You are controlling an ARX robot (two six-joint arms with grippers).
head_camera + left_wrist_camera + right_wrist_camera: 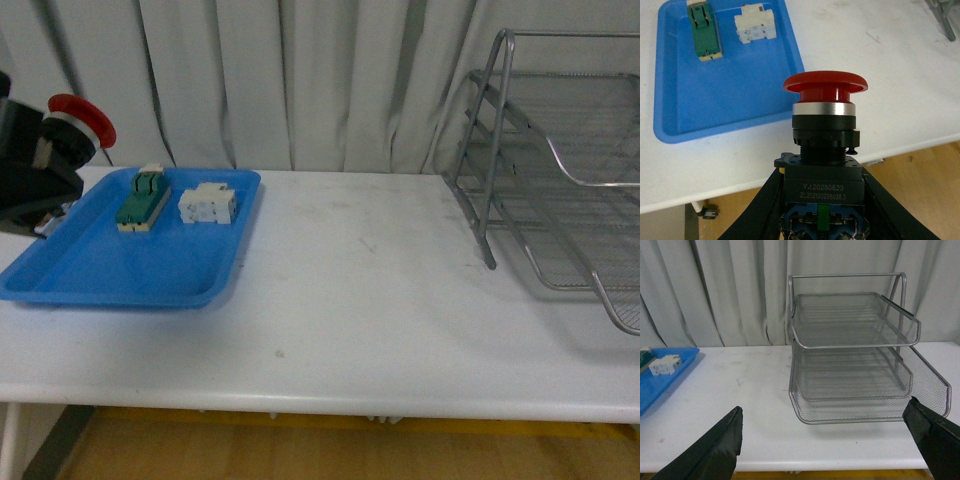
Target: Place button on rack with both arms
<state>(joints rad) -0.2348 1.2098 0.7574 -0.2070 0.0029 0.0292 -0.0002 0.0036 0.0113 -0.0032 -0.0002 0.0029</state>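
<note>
Two items lie side by side in the tray (pixel 100 270), left of frame: green block (pixel 142 198) and white block (pixel 208 204). I note the left gripper (pixel 35 175) clamped on the button (pixel 75 125), upper left, off the table (pixel 350 290). Right gripper (pixel 825 440) spread wide, facing the rack (pixel 850 355).

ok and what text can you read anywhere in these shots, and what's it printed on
"YJ.20250623": white print on the black body of the button, upper line.
"ZL202120208038.3": the line under it, finer, so some digits are less sure.
On the green-and-cream block and the white block: nothing large enough to read.
On the rack and the blue tray: none.
</note>
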